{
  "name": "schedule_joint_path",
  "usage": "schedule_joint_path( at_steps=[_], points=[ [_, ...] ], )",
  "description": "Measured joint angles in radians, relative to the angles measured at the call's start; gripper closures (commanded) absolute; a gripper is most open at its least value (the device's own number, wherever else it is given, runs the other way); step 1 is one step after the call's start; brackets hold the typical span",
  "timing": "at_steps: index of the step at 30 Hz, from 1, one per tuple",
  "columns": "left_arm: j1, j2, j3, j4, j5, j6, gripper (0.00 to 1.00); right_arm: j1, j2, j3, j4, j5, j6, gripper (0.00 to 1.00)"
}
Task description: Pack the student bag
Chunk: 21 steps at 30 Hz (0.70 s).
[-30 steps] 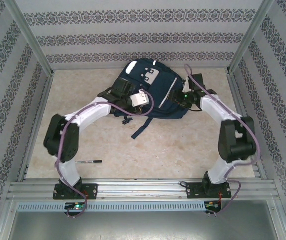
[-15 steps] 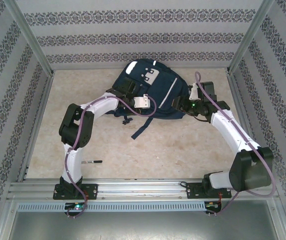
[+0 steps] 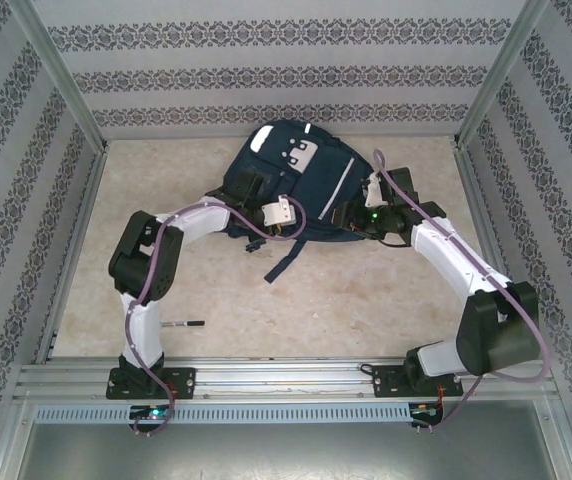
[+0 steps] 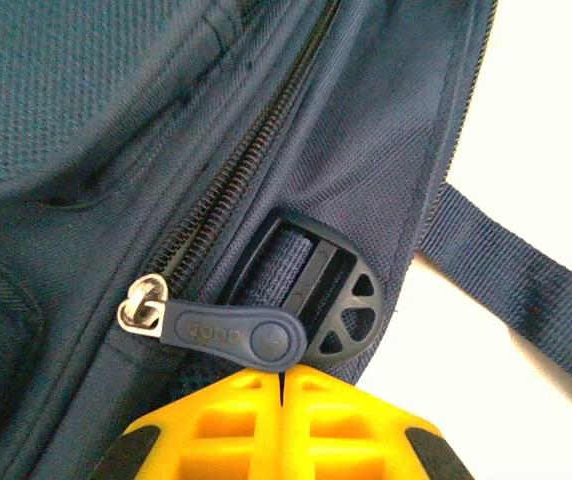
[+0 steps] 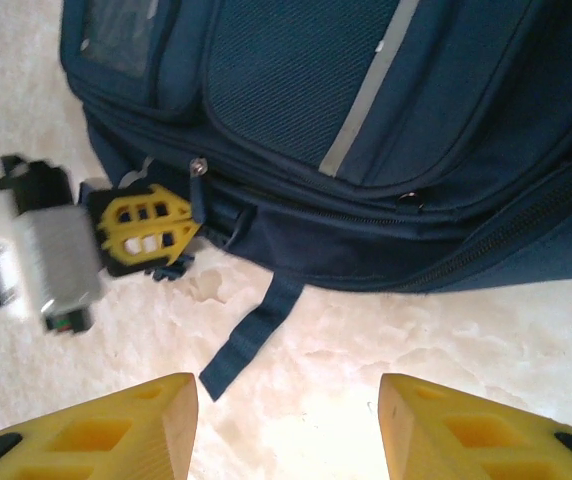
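Evidently packing had barely begun: the bag (image 3: 296,180) lay zipped on the far surface (image 3: 366,290), left tool (image 4: 284,385) pressed together at the zip pull (image 4: 231,335) without clearly gripping it, right tool (image 5: 286,390) apart beside the bag, a pen (image 3: 182,324) unpacked.

embossed lettering on the zipper pull (image 4: 231,335) of the student bag (image 4: 76,110), possibly "good", too faint to confirm

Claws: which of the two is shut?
The left claw, its yellow fingers pressed together by the zip pull; the right claw stands open.
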Motion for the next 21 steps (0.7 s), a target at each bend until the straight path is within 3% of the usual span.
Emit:
schedule_joint_path(
  at_steps=[7, 9, 12, 16, 21],
  points=[
    [-0.082, -0.177, -0.171, 0.066, 0.082, -0.141, 0.98, 0.092, 0.066, 0.001, 0.007, 0.016, 0.020, 0.50],
    [-0.092, -0.223, -0.199, 0.074, 0.106, -0.173, 0.90, 0.132, 0.098, 0.006, 0.014, 0.023, 0.027, 0.50],
    [-0.093, -0.304, -0.209, 0.061, 0.134, -0.172, 0.68, 0.210, 0.167, 0.039, 0.021, 0.059, 0.043, 0.51],
    [-0.074, -0.433, -0.208, 0.051, 0.153, -0.141, 0.59, 0.312, 0.236, 0.083, 0.032, 0.119, 0.066, 0.51],
    [0.017, -0.488, -0.214, 0.034, 0.180, -0.072, 0.56, 0.375, 0.254, 0.093, 0.023, 0.145, 0.099, 0.51]
  ],
)
